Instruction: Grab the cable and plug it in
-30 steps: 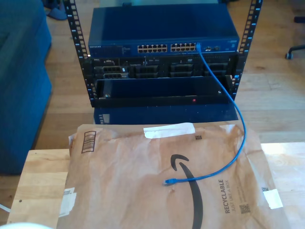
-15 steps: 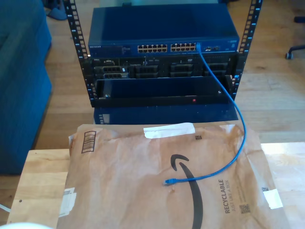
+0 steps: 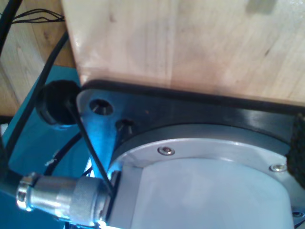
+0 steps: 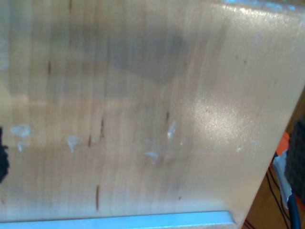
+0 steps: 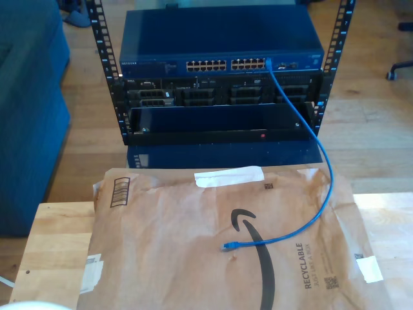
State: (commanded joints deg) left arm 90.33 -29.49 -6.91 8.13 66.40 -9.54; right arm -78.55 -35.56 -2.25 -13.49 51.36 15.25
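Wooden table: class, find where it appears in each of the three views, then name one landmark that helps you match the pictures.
Exterior view: the wooden table runs along the bottom, bare at the exterior view's left and right of the brown paper mailer lying on it.
First wrist view: the table is pale wood beyond a grey metal arm base.
Second wrist view: the table is seen close up.
Shared landmark: the tabletop's bare edge.

A wood floor (image 5: 374, 123) lies sunlit. A blue sofa (image 5: 29, 123) stands at the exterior view's left. The counter (image 5: 55, 252) is pale wood.
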